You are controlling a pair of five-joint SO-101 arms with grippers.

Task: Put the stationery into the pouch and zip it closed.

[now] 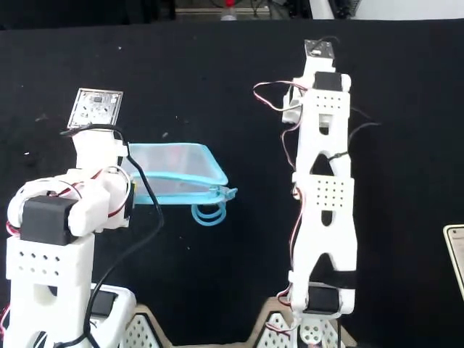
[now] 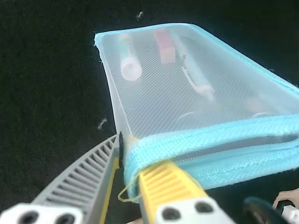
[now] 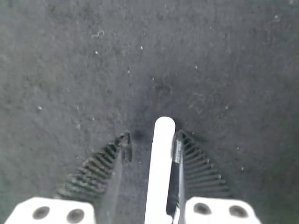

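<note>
A see-through pouch [image 1: 177, 170] with a light-blue zip edge lies on the black table, left of the middle. Through its wall [image 2: 187, 93] I see a white-capped pen [image 2: 128, 63], a pink eraser [image 2: 164, 46] and another pen [image 2: 196, 77]. My left gripper [image 2: 127, 156] is shut on the pouch's corner by the zip band, with the yellow finger [image 2: 163, 184] on the corner's right and the grey finger [image 2: 88, 175] on its left; the high view shows it at the pouch's left end [image 1: 130, 185]. My right gripper [image 3: 152, 137] hangs open over bare table at the far side [image 1: 319, 51], and a white rod [image 3: 161, 158] lies along one finger.
Two light-blue pull rings [image 1: 209, 214] stick out from the pouch's near right corner. The right arm [image 1: 325, 196] stretches away from its base, right of the pouch. A pale card edge [image 1: 455, 254] shows at the table's right border.
</note>
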